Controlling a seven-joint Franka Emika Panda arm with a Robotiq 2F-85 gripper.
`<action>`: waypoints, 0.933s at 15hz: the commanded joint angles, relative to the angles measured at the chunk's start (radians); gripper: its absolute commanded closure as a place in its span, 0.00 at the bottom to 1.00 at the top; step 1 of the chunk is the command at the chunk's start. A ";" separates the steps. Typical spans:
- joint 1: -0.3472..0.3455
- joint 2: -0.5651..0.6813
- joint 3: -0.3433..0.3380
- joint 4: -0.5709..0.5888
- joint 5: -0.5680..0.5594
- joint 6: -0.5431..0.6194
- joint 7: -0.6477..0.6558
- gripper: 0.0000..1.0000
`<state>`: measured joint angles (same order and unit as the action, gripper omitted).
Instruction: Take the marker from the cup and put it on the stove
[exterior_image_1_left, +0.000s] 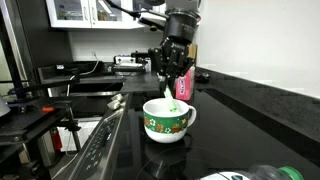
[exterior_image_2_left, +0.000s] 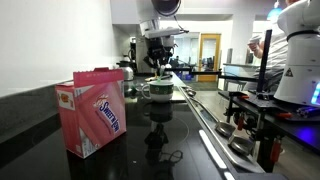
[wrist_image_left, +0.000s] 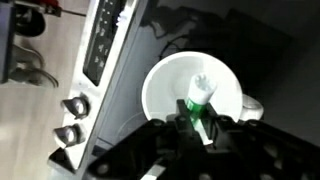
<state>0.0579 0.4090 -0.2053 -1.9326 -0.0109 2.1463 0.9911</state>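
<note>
The cup (exterior_image_1_left: 167, 120) is a white-inside mug with a green and red pattern, standing on the flat black stove top (exterior_image_1_left: 215, 140). It also shows in an exterior view (exterior_image_2_left: 161, 90) and from above in the wrist view (wrist_image_left: 170, 90). My gripper (exterior_image_1_left: 174, 78) hangs just above the cup and is shut on the marker (exterior_image_1_left: 171, 100), which points down into the cup. In the wrist view the green marker with its whitish end (wrist_image_left: 200, 98) sits between my fingers (wrist_image_left: 196, 122) over the cup's opening.
The stove's steel front with knobs (wrist_image_left: 72, 105) and control panel (wrist_image_left: 100, 40) runs beside the cup. A pink box (exterior_image_2_left: 92, 110) stands on the black top near the camera. In the other exterior view it (exterior_image_1_left: 203, 76) stands behind. A tripod rig (exterior_image_2_left: 262, 100) stands off the stove.
</note>
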 joint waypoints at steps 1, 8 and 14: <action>0.050 -0.149 0.003 -0.109 -0.135 -0.058 0.053 0.95; 0.112 -0.240 0.156 -0.229 -0.318 0.056 0.239 0.95; 0.186 -0.050 0.132 -0.161 -0.553 0.332 0.546 0.95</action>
<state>0.2080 0.2894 -0.0277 -2.1463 -0.4592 2.4291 1.4227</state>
